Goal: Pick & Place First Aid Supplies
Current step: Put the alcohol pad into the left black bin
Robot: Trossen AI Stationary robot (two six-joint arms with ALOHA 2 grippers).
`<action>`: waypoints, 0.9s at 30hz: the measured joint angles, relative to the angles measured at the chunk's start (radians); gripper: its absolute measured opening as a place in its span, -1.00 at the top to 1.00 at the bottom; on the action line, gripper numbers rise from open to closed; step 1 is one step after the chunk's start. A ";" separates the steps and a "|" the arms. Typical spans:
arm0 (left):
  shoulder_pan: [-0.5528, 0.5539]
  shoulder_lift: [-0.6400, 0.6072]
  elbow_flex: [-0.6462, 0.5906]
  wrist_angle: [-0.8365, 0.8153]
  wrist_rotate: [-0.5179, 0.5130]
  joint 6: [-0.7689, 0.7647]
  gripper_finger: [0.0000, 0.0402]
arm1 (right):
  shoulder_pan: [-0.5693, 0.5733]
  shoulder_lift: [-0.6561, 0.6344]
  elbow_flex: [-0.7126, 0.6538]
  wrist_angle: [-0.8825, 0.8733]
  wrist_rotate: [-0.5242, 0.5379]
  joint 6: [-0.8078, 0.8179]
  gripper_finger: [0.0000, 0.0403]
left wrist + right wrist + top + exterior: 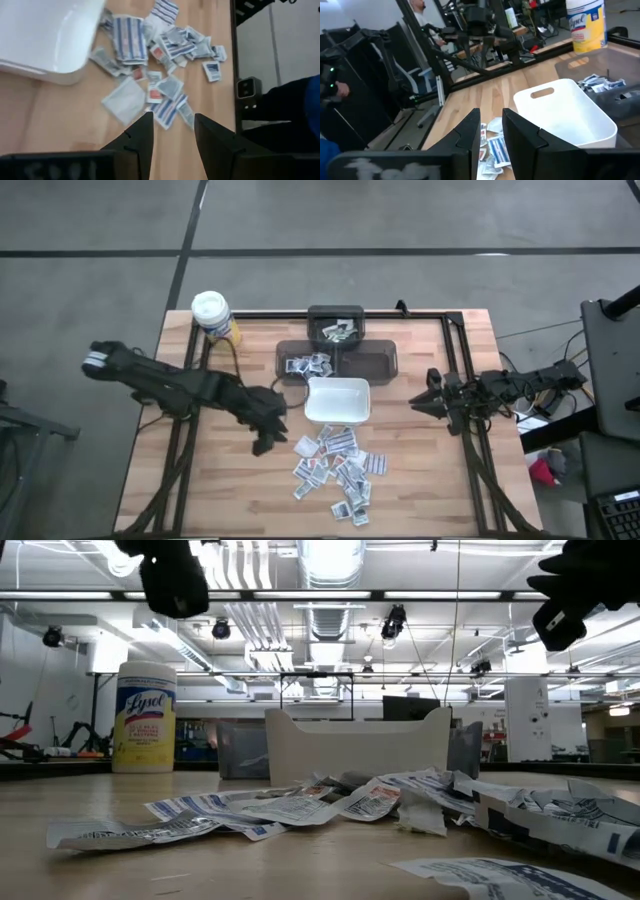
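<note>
Nearest you lies the heap of packets, loose on the table in front of the dish. They overlap too much for an exact count; call it two dozen or so, scattered flat so that any edge can be pinched from above.

Your left gripper hovers just beside the heap's left edge, fingers parted by a narrow gap and holding nothing. In its wrist view the packets sit straight ahead between the fingers, so it looks lined up for a pick.

Your right gripper waits well to the right of the dish, also empty, its fingers a small way apart and aimed towards the heap.

The one white dish stands empty between heap and trays, likely as the drop spot.

Beyond it you have three dark trays: the left holds several packets, the far one holds a few items I cannot make out, and the right looks bare. One canister stands at the far left corner, out of the way.
</note>
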 joint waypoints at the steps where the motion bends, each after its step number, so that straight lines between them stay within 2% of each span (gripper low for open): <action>1: -0.010 0.032 0.026 -0.003 0.000 -0.017 0.32 | 0.000 -0.014 -0.008 0.000 -0.001 0.000 0.62; 13: -0.107 0.359 0.259 -0.005 -0.007 -0.293 0.32 | 0.000 -0.058 -0.034 -0.006 -0.004 -0.043 0.69; 16: -0.112 0.418 0.288 -0.002 -0.007 -0.296 0.32 | 0.000 -0.059 -0.034 -0.007 -0.005 -0.071 0.68; 23: -0.112 0.519 0.295 0.018 -0.007 -0.304 0.32 | 0.000 -0.059 -0.034 -0.007 -0.080 -0.091 0.66; 27: -0.112 0.562 0.295 0.031 -0.006 -0.364 0.32 | 0.000 -0.058 -0.034 -0.008 -0.105 -0.091 0.63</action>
